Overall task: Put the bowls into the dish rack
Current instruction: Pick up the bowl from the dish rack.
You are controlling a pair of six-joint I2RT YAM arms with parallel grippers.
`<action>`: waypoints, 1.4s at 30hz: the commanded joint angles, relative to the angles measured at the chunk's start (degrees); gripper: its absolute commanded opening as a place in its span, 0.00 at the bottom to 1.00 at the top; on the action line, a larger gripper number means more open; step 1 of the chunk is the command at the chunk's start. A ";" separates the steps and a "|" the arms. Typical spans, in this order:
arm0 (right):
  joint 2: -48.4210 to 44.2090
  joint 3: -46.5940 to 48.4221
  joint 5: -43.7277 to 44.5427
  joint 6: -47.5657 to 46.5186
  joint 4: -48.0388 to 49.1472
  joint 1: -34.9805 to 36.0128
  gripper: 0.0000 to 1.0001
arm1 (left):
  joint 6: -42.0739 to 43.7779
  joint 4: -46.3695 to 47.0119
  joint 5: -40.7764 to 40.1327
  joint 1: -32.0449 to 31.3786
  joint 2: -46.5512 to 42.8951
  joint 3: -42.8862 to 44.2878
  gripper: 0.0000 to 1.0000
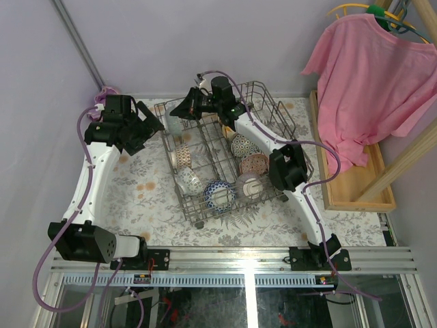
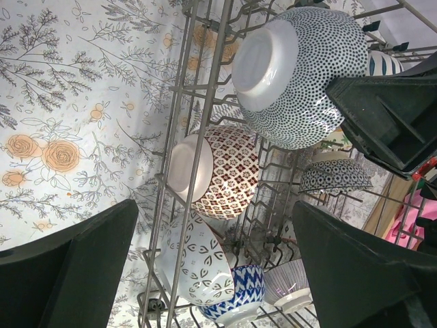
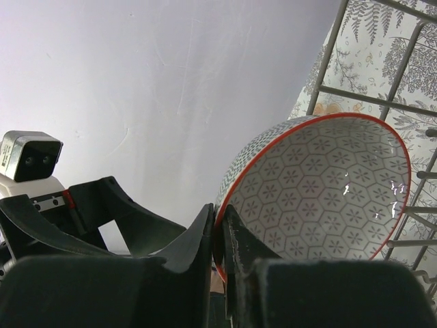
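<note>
Currently my right gripper (image 3: 218, 222) has its fingers pressed almost together on the rim of the red-rimmed bowl (image 3: 321, 184), one finger inside the lip and one outside. From that pinch the bowl runs away from the fingers, up and to the right in the wrist view. It stands on edge, with its hexagon-patterned inside turned toward the camera. Just beyond it are the wires of the dish rack (image 3: 328, 76), with the flowered table cover (image 3: 372, 27) showing through them.

From above, this gripper sits over the far left corner of the rack, and the bowl is just inside the wire side there. I cannot tell whether its lower edge is resting among the tines, because the fingers and the bowl itself hide that.

As I judge it, the coming move turns on that point. The bowl lies edge-up, so letting go only works if the bottom is seated. The fingers should then draw back along the bowl's plane, not across it.

My left gripper (image 1: 140, 130) hangs spread wide with nothing in it, just outside the rack's left side and near that same corner. Several other bowls (image 1: 244, 145) sit further toward the near end, apart from the held one.
</note>
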 commanded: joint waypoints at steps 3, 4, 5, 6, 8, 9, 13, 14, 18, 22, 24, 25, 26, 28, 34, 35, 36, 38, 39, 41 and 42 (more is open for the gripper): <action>12.80 4.36 -1.54 0.68 1.98 0.69 0.15 | 1.61 -0.59 1.55 0.37 -1.01 0.33 0.95; 12.92 4.32 -1.61 0.69 1.82 0.78 0.15 | 1.60 -0.58 1.52 0.41 -0.92 0.27 0.95; 13.11 4.30 -1.78 0.67 1.73 0.87 0.15 | 1.61 -0.53 1.47 0.42 -0.90 0.31 0.95; 13.33 4.22 -2.02 0.77 1.72 1.00 0.15 | 1.53 -0.49 1.41 0.44 -0.88 0.21 0.95; 13.65 3.94 -2.63 0.85 1.71 1.22 0.14 | 1.30 -0.27 1.50 0.38 -0.86 -0.04 0.95; 13.51 3.16 -3.07 1.32 3.11 1.35 0.12 | 1.25 -0.11 1.58 0.43 -0.78 -0.07 0.94; 10.77 -2.69 -3.98 5.44 14.44 1.50 0.05 | 1.23 0.04 1.55 0.43 -0.62 -0.21 0.94; 10.62 -2.82 -4.27 6.58 15.95 1.51 0.03 | 1.24 0.04 1.46 0.42 -0.70 -0.28 0.94; 10.75 -1.49 -4.57 9.09 19.50 1.50 0.04 | 1.24 0.04 1.21 0.39 -0.47 -0.78 0.94; 8.29 -2.10 -4.83 7.44 18.50 1.43 0.03 | 0.77 0.08 0.97 0.27 0.13 -1.25 0.94; 5.90 -3.13 -4.65 6.03 17.48 1.41 0.03 | 0.40 0.58 0.92 0.31 0.23 -1.38 0.94; 5.22 -2.57 -4.63 5.37 16.40 1.41 0.03 | 0.37 0.79 0.88 0.33 0.30 -1.29 0.94; 4.86 -1.64 -4.76 4.96 15.31 1.41 0.03 | 0.32 0.86 0.80 0.33 0.41 -1.03 0.94; 4.48 0.12 -5.36 4.23 13.43 1.41 0.03 | 0.20 1.17 0.69 0.29 0.51 -0.93 0.94; -1.24 -4.33 -5.65 -1.84 8.11 1.32 0.03 | -0.67 1.60 1.74 0.25 -0.02 -1.40 0.85; -1.99 -4.70 -5.43 -2.85 7.10 1.32 0.03 | -0.81 0.84 1.74 0.11 -0.09 -1.39 0.82; -2.72 -4.74 -5.28 -3.68 5.91 1.24 0.03 | -1.00 -0.29 2.04 0.12 -0.17 -1.10 0.80; -4.47 -4.71 -5.26 -4.34 4.95 0.81 0.03 | -1.31 -2.80 2.83 -0.51 -0.42 0.23 0.78; -5.23 -4.59 -5.16 -4.52 4.65 0.53 0.03 | -1.65 -4.00 2.76 -1.18 -0.84 1.05 0.78; -6.60 -4.15 -4.85 -4.67 4.23 -0.13 0.03 | -2.40 -6.66 2.77 -2.43 -1.52 3.09 0.78; -7.35 -3.91 -4.72 -4.67 3.91 -0.43 0.03 | -2.78 -7.96 2.77 -3.37 -1.72 4.07 0.78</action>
